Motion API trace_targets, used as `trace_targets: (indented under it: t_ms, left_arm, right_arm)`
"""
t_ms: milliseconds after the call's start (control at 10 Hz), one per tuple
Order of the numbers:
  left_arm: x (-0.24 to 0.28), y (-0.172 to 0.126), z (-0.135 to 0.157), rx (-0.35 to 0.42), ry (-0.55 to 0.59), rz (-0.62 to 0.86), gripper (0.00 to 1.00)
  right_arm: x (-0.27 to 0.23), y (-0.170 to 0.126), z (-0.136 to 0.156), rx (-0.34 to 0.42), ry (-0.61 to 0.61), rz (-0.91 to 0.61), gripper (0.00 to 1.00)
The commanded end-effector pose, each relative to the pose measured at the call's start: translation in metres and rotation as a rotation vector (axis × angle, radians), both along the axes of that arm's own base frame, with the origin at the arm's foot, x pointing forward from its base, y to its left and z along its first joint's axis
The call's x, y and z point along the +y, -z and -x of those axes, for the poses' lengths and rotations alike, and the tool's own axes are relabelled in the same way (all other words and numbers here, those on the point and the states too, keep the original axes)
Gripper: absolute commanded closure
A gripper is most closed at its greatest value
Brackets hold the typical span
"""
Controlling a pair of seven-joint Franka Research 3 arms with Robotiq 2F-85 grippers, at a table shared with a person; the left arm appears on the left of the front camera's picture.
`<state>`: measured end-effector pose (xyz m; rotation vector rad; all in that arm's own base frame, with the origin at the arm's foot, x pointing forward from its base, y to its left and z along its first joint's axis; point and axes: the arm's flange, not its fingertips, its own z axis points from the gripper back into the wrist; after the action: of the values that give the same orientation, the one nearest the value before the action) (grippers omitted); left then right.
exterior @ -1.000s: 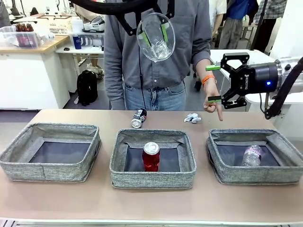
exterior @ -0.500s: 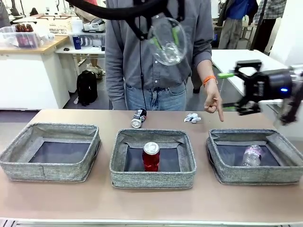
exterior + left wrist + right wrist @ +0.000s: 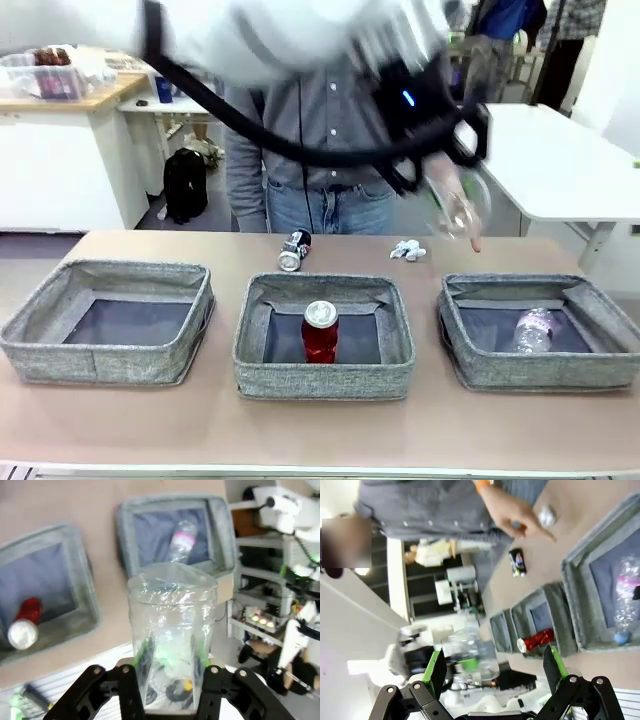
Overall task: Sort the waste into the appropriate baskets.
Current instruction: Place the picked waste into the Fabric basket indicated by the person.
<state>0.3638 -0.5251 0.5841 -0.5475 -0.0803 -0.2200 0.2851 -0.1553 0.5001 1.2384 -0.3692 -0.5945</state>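
Observation:
My left gripper [image 3: 450,192] is shut on a clear plastic cup [image 3: 456,207], blurred with motion, held in the air above the far edge of the right basket [image 3: 540,372]. The left wrist view looks down past the cup [image 3: 172,615] between the green pads of that gripper [image 3: 172,655] onto the right basket [image 3: 170,500] with a clear plastic bottle [image 3: 181,539] in it. A red soda can [image 3: 319,330] stands in the middle basket [image 3: 322,382]. The left basket [image 3: 100,365] holds nothing. My right gripper [image 3: 495,670] stands open, holding nothing, high off to one side.
A crushed dark can [image 3: 293,250] and a crumpled white paper wad [image 3: 406,249] lie on the table behind the baskets. The person stands at the far edge, a hand [image 3: 520,522] pointing down near the wad. My left arm [image 3: 250,40] stretches across the top of the front view.
My left arm has swung right and downward with the cup, from above the middle basket to above the right one. The right arm has drawn back out of the front view.

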Motion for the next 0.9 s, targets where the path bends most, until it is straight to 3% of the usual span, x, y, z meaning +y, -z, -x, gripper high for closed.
trace_targets:
  t_ms: [0, 200, 300, 800]
  left_arm:
    - [-0.055, 0.019, -0.031, -0.058, 0.075, 0.014, 0.63]
    - [-0.105, 0.051, -0.053, -0.016, 0.079, 0.023, 0.63]
    - [-0.121, 0.064, -0.058, -0.029, 0.044, 0.002, 0.63]
    - [-0.143, 0.087, -0.060, -0.039, 0.028, -0.058, 0.63]
  right_arm:
    - [0.018, 0.019, 0.067, -0.044, 0.017, 0.007, 0.00]
    - [0.007, 0.023, 0.118, -0.152, -0.040, -0.017, 0.00]
    - [-0.028, -0.011, 0.041, -0.046, 0.026, -0.001, 0.00]
    - [-0.028, -0.011, 0.041, -0.046, 0.026, -0.001, 0.00]
